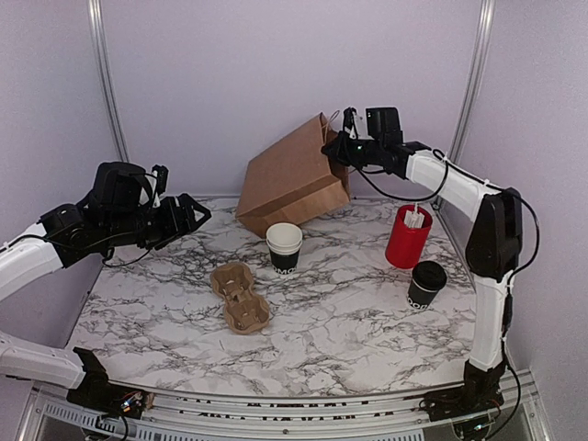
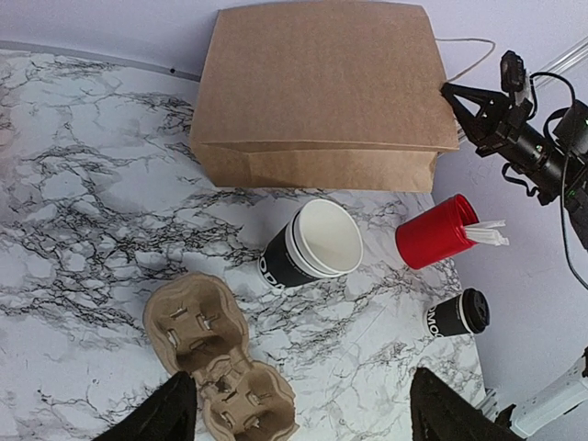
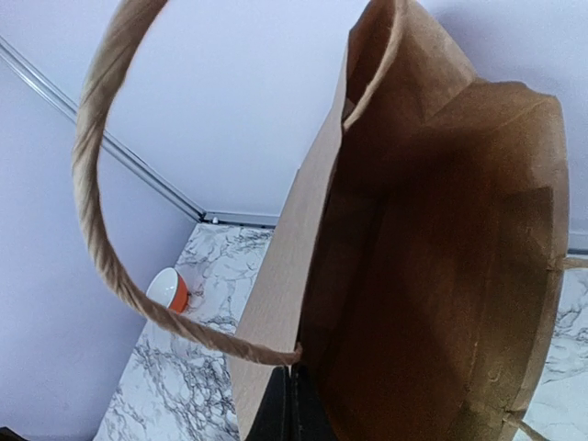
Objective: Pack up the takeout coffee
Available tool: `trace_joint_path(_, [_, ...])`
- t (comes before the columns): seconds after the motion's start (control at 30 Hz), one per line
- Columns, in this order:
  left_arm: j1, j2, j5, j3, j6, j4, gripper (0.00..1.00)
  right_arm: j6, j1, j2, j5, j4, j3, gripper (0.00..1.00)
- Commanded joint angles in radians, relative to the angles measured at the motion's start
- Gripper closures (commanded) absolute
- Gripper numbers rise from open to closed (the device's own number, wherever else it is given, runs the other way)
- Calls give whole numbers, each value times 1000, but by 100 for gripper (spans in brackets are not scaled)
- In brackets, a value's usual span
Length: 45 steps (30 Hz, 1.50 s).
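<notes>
Left arm: I see it raised above the bench's (image 1: 349,322) left edge, left tool (image 1: 200,214) pointing inward, jaws spread, empty.
Paper bag (image 1: 294,179): leaning, at the rear.
Right arm: stretched up and back, right tool (image 1: 329,147) clamped on the bag's rim.
Takeout coffee (image 1: 426,283): lidded, upright, front right, near the red cylinder (image 1: 407,237).

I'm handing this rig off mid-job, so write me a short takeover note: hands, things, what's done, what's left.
The left hand is open and empty, hovering at the left.
The right hand is shut on the rim of the paper bag, tilted at the back.
The takeout coffee, lid on, stands untouched at the right, in front of the red cylinder.
Done: bag mouth gripped. Left: put the coffee in the bag.
</notes>
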Motion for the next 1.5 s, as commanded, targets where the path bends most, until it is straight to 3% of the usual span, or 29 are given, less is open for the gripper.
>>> trace_joint_path(0.0, [5,-8,1,-11,10,-3,19,-140,27,-46,139,-136,133,100])
trace_joint_path(0.2, [37,-2,8,-13,10,3,19,-231,59,-58,239,-288,236,100])
trace_joint_path(0.57, [39,42,37,2,13,23,19,-305,98,-160,447,-462,226,100])
trace_joint_path(0.83, [39,68,53,16,10,34,19,-320,146,-204,504,-615,220,100])
trace_joint_path(1.47, [40,109,102,37,13,54,19,-164,368,-390,752,-938,108,100])
